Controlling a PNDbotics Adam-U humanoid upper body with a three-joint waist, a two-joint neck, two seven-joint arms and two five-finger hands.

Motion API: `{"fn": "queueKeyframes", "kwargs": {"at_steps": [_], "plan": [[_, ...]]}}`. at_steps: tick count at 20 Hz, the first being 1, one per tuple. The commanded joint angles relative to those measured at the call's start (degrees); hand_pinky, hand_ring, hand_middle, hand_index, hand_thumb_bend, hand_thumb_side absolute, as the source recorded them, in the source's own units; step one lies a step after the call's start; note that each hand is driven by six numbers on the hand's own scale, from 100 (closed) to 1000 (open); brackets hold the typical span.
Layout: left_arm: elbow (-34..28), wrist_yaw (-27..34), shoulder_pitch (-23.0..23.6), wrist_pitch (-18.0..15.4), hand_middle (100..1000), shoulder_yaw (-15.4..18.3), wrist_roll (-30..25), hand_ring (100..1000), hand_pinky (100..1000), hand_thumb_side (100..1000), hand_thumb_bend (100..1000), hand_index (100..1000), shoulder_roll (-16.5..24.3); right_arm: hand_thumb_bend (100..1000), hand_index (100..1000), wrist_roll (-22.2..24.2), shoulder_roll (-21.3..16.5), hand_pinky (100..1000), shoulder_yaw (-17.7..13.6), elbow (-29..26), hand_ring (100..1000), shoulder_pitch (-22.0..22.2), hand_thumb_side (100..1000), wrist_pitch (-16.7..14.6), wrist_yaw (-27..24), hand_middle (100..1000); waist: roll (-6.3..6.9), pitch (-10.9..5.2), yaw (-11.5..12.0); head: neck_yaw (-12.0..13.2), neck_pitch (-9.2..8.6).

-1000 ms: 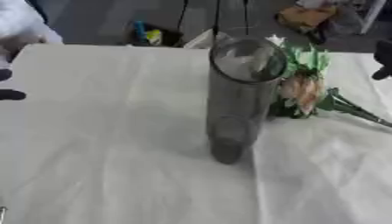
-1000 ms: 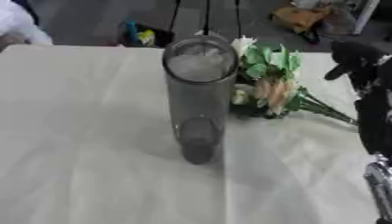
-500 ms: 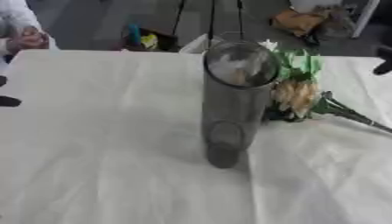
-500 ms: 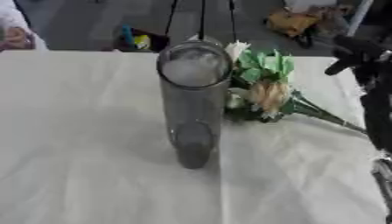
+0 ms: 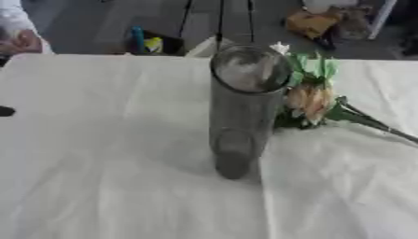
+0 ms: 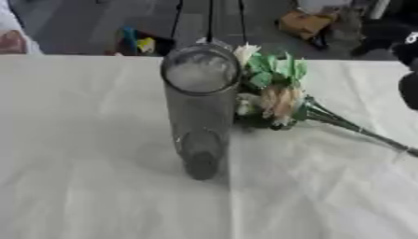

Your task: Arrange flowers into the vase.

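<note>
Flowers point(image 6: 274, 100) lie untouched at the vase's point(image 6: 198, 116) 3 o'clock; right hand point(image 6: 408, 86) has retreated toward the edge, fingers indiscernible, so arranging hasn't begun.

Tall clear glass cylinder vase point(image 6: 198, 107) upright on white cloth-covered table point(image 6: 90, 158); bunch of cream flowers with green leaves point(image 6: 276, 91) lying just right, stems trailing right; black robot right hand point(image 6: 406, 65) at right edge

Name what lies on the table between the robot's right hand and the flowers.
Only bare white tablecloth lies there. In the right eye view, the right hand shows at the right edge, apart from the flowers, which lie beside the upright vase.
</note>
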Motion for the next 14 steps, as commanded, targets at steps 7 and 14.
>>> {"fn": "queueKeyframes", "kwargs": {"at_steps": [7,14], "plan": [[-1.04,0.0,0.45,0.39,756,-0.25,-0.56,720,568,1000,100,931,1.3,697,910,7.45,-12.25,820,1.77,8.99,902,-2.58,925,-2.75,7.91,643,-0.33,-2.38,1.01,-1.18,0.35],[-1.04,0.23,0.7,0.56,756,-0.68,-1.11,721,569,1000,100,931,1.33,828,919,13.39,-16.43,823,4.53,18.64,919,-5.89,770,-7.44,13.85,753,-0.5,-2.67,1.99,-1.94,0.37]]}}
